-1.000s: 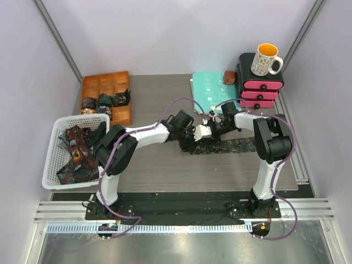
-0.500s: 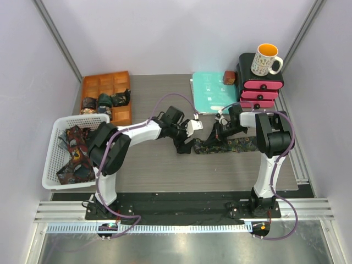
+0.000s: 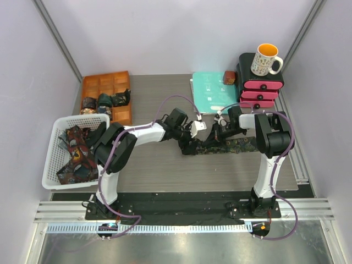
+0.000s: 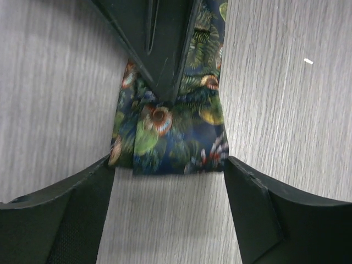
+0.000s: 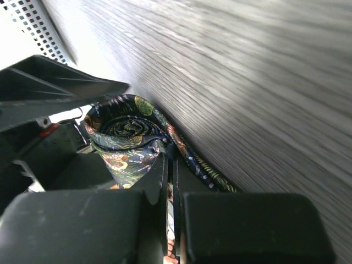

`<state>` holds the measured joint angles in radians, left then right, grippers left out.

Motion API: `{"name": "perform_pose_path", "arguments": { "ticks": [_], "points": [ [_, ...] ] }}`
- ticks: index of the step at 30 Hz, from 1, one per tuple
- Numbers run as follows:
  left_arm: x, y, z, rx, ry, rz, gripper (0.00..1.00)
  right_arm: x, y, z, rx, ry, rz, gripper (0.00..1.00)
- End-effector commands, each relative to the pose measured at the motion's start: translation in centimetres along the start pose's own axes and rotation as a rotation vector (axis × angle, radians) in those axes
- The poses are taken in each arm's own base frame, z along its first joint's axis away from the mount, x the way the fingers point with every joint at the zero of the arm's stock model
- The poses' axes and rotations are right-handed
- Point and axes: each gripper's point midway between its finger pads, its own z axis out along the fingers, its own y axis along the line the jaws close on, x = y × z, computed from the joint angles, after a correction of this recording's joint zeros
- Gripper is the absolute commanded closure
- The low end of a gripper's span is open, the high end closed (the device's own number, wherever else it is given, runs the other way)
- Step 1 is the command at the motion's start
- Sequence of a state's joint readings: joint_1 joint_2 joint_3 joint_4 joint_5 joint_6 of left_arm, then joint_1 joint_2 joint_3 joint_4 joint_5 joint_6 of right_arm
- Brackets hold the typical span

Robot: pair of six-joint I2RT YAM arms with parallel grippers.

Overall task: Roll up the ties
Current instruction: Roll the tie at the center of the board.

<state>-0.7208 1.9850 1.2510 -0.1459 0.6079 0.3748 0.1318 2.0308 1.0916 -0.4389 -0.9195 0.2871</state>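
Note:
One multicolour leaf-print tie lies as a strip across the middle of the table, its left end curled into a loose roll. My right gripper is shut on the tie, pinching the fabric just beside that roll. The left gripper stands open with a finger on each side of the tie's folded end, not gripping it. In the top view the left gripper sits at the tie's left tip.
A white basket at the left holds several loose ties. An orange compartment tray behind it holds rolled ties. A teal folder, pink drawers and a mug stand at the back right.
The left gripper opened, drew back to the left, then came in again around the tie's end. The right gripper closed fully on the tie and stayed beside the roll.

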Motion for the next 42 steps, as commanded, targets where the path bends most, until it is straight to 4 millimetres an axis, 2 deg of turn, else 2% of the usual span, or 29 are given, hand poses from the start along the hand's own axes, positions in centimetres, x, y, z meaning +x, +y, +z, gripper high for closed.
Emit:
{"name": "perform_pose_path", "arguments": {
  "ticks": [1, 4, 5, 8, 9, 11, 13, 14, 17, 18, 19, 20, 23, 24, 26, 32, 39, 42],
  "points": [
    [-1.0, 0.0, 0.5, -0.021, -0.024, 0.086, 0.25, 0.6, -5.8, 2.4, 0.246, -0.028, -0.024, 0.99],
    [-2.1, -0.5, -0.1, -0.020, -0.038, 0.113, 0.37, 0.8, -5.3, 3.2, 0.234, -0.034, -0.008, 0.99],
    [-2.1, -0.6, -0.3, -0.018, -0.030, 0.124, 0.46, 0.8, -5.2, 3.3, 0.231, -0.039, 0.002, 0.99],
    [-3.1, -1.6, -0.1, -0.010, -0.023, 0.148, 0.58, 0.8, -4.6, 4.1, 0.214, -0.050, 0.019, 0.99],
    [-3.8, -1.5, 0.0, -0.016, -0.026, 0.158, 0.60, 0.8, -4.1, 4.5, 0.203, -0.051, 0.019, 0.99],
    [-3.6, -1.7, 0.8, -0.016, 0.022, 0.151, 0.64, 0.5, -3.4, 4.8, 0.185, -0.063, 0.015, 0.99],
    [-3.1, -1.6, 1.4, -0.021, 0.052, 0.145, 0.65, 0.5, -2.7, 5.1, 0.174, -0.063, 0.019, 0.98],
    [-2.3, -1.8, 2.2, -0.020, 0.083, 0.141, 0.66, 0.3, -2.3, 5.2, 0.160, -0.070, 0.019, 0.98],
    [-0.9, -1.3, 3.0, -0.049, 0.179, 0.140, 0.65, 0.2, -0.6, 5.1, 0.111, -0.075, 0.033, 0.96],
    [0.2, -1.1, 2.9, -0.060, 0.232, 0.136, 0.65, 0.2, 0.0, 4.9, 0.102, -0.075, 0.034, 0.94],
    [1.0, -1.2, 2.9, -0.059, 0.270, 0.131, 0.65, -0.3, 0.4, 4.4, 0.094, -0.079, 0.029, 0.92],
    [1.6, -1.1, 3.1, -0.057, 0.299, 0.123, 0.65, 0.6, 0.2, 3.9, 0.110, -0.040, 0.069, 0.90],
    [3.7, -1.4, 2.8, -0.043, 0.382, 0.112, 0.67, 0.6, 0.5, 1.1, 0.077, -0.050, 0.124, 0.77],
    [4.2, -1.5, 2.7, -0.039, 0.402, 0.103, 0.67, 0.5, 1.2, 0.1, 0.057, -0.065, 0.117, 0.67],
    [5.0, -1.6, 2.6, -0.033, 0.426, 0.096, 0.68, 0.5, 1.7, -1.2, 0.034, -0.058, 0.126, 0.62],
    [6.0, -1.7, 2.7, -0.028, 0.456, 0.086, 0.68, 0.2, 4.2, -2.9, -0.028, -0.082, 0.053, 0.63],
    [6.1, -1.5, 2.9, -0.032, 0.466, 0.083, 0.68, -0.2, 5.8, -2.7, -0.091, -0.108, 0.047, 0.63],
    [6.2, -1.6, 2.9, -0.029, 0.468, 0.081, 0.68, 0.1, 5.7, -2.4, -0.085, -0.100, 0.041, 0.62]
  ]
}}
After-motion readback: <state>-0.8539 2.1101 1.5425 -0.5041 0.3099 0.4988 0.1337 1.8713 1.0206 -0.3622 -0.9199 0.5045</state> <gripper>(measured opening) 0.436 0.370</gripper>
